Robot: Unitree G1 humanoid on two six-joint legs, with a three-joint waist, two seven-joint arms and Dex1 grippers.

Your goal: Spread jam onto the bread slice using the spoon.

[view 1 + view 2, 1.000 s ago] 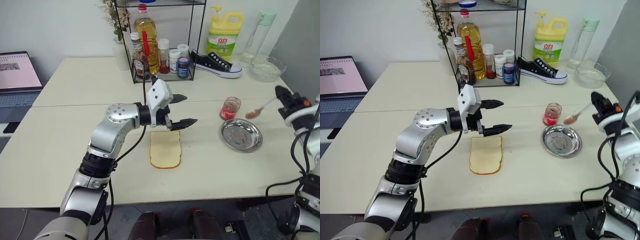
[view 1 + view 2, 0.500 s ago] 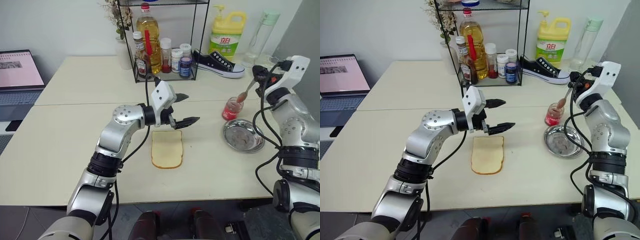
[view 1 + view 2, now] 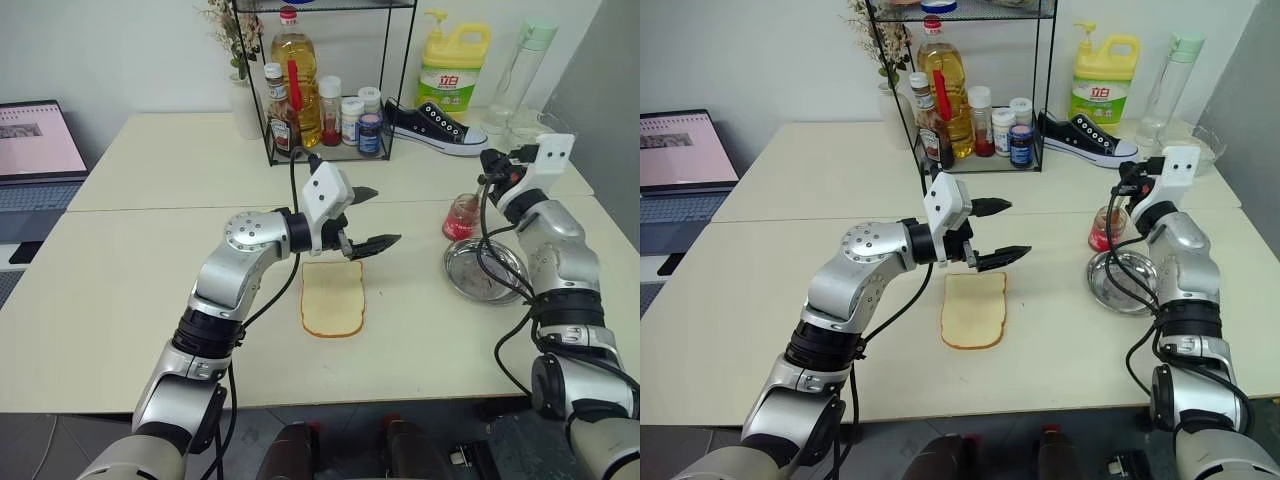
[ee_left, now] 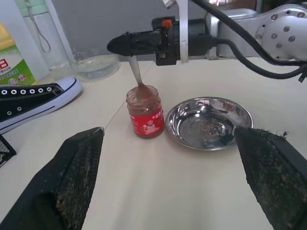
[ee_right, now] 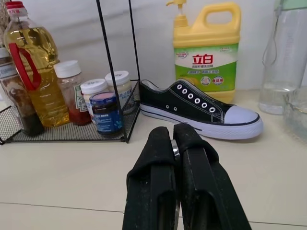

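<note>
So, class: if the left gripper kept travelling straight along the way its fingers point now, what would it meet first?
Most likely the jam jar, where the right gripper is dipping the spoon. The left gripper stands open, the jar roughly between its fingers in the left wrist view. Depth is uncertain; the steel dish sits beside it.

The scene is evenly and brightly lit by soft, diffuse light from above, with no harsh contrast. The cream tabletop (image 3: 130, 270) carries only faint, soft-edged shadows, the clearest a pale one under the left arm. The steel dish (image 4: 209, 122) shows mild glare along its rim and a mottled reflection inside. Both head views are sharp from near to far. In the left wrist view the nearest black fingers (image 4: 76, 182) are slightly soft, while the jar (image 4: 145, 111) is crisp.
</note>
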